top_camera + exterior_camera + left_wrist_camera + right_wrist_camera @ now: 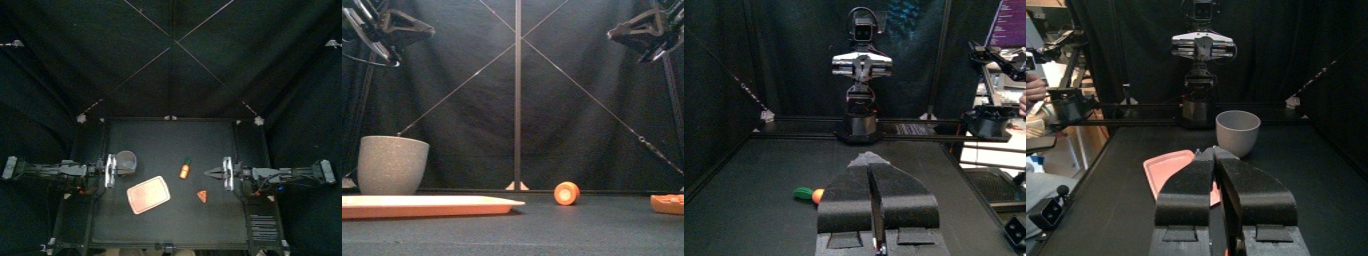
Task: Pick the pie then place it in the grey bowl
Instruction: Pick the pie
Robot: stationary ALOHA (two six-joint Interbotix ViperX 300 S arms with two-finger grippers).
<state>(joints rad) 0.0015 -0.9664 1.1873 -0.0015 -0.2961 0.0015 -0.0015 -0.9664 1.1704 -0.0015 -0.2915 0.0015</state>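
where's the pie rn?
Top view: the pie sits right of centre, apart from and just right of the pink tray, and nearer the front than the toy carrot.

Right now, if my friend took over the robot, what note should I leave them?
Left pincer: shut, empty, held high at the table's left, near the grey bowl.
Right pincer: shut, empty, held high at the right.
Pie: on the table, right of the pink tray, untouched. A toy carrot lies behind it.
Done: nothing yet.
Left: grasp the pie, drop it into the grey bowl.
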